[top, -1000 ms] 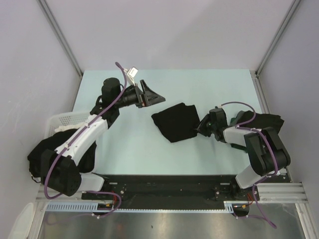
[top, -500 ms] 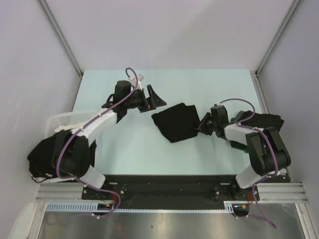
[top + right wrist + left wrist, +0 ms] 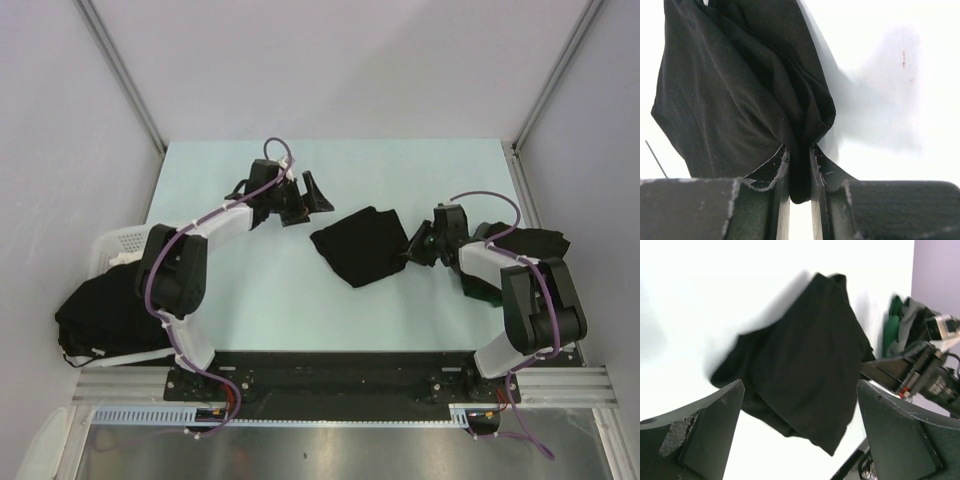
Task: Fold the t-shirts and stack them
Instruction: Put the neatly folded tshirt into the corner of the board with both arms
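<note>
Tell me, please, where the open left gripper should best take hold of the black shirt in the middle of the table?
Probably its left corner, approached from the left. The shirt lies crumpled, the right gripper pinches its right edge, and the left gripper hangs open just beside that free corner.

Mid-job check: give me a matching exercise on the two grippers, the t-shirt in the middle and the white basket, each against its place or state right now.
Things:
1. left gripper
2. right gripper
3. t-shirt
4. white basket

Places or states, shuffled:
A. at the left edge of the table
B. jaws closed on black cloth
C. jaws wide open, holding nothing
D. mid-table, pinched at the edge nearest the right arm

Pairs: 1-C, 2-B, 3-D, 4-A.
</note>
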Controlling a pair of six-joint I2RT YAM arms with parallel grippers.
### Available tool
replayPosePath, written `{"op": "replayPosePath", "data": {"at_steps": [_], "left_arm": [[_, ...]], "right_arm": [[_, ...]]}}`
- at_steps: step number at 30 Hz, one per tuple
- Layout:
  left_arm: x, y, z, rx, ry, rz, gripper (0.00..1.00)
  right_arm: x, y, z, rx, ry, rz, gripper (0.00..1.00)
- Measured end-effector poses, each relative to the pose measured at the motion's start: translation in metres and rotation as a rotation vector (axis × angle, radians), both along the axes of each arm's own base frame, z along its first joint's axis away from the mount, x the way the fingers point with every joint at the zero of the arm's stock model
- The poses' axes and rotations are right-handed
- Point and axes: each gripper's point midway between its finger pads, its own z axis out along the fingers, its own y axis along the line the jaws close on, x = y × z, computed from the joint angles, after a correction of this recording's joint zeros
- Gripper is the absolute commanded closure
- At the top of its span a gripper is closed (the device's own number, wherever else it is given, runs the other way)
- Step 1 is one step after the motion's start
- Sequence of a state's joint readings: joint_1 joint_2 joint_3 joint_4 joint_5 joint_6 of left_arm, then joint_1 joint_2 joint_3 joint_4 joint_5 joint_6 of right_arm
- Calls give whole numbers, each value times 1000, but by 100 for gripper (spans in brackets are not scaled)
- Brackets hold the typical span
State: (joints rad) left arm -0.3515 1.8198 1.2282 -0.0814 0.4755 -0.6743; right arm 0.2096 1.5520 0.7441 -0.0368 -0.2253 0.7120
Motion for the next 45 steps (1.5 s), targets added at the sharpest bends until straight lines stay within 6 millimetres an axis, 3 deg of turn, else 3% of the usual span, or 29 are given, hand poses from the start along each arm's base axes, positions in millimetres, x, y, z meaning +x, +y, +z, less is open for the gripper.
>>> {"op": "replayPosePath", "data": {"at_steps": [6, 12, 20, 25, 37, 45], "left_arm": [[11, 7, -14, 49, 34, 33, 0], [-1, 14, -45, 100, 142, 41, 1], [-5, 15, -53, 112, 175, 40, 1], [-12, 17, -76, 136, 241, 38, 1], [-10, 2, -77, 101, 255, -9, 2], [-10, -18, -78, 85, 257, -59, 16]], "right_arm": [[5, -3, 5, -4, -9, -2, 88], [8, -3, 1, -3, 0, -3, 88], [8, -3, -5, -3, 18, -3, 88], [11, -3, -4, 0, 17, -2, 89], [12, -3, -4, 5, 19, -2, 89], [14, -5, -4, 10, 21, -5, 89]]}}
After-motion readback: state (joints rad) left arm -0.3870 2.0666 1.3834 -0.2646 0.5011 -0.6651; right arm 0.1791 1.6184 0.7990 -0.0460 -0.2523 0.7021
